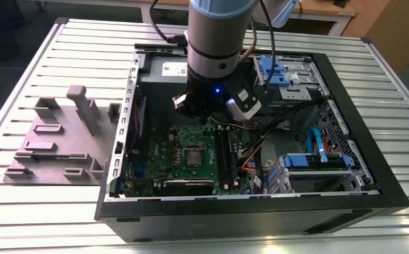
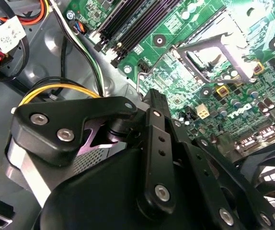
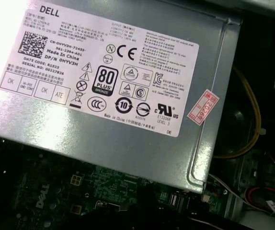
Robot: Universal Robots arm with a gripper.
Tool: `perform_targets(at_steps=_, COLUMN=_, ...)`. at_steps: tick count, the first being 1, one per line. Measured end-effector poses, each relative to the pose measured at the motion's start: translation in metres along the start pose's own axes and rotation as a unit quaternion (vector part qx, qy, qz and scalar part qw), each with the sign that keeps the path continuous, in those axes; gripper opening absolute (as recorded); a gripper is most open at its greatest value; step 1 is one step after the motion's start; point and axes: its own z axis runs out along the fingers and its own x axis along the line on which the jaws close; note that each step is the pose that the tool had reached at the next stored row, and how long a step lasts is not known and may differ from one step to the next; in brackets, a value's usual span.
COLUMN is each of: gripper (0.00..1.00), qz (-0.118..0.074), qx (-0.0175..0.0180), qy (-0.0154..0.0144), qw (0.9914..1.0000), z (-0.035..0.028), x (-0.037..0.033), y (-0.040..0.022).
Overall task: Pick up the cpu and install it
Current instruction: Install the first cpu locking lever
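Ribbed metal table (image 1: 63,47) holds an open computer case (image 1: 373,174). The gripper (image 2: 128,132) fingers are closed. It hangs above the green motherboard (image 1: 169,153), whose socket (image 1: 193,156) holds the silvery cpu (image 1: 193,157). A grey power supply (image 3: 128,139) sits beside.

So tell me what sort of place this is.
Probably a robotics lab or test bench for computer assembly: an open computer case lies on a slatted metal table, a robot arm reaches into it, and a grey fixture block sits beside it.
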Motion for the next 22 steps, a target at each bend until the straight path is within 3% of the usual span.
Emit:
perform_targets(at_steps=11, gripper=0.1, qz=0.0, qx=-0.0014, qy=-0.0004, qw=1.0, z=0.0006, x=-0.0011, y=0.0043)
perform_targets(at_steps=15, gripper=0.1, qz=0.0, qx=-0.0053, qy=-0.0015, qw=0.99998, z=0.0007, x=-0.0011, y=0.0043)
perform_targets(at_steps=22, gripper=0.1, qz=0.0, qx=-0.0093, qy=-0.0026, qw=0.99995, z=0.0004, x=-0.0006, y=0.0025)
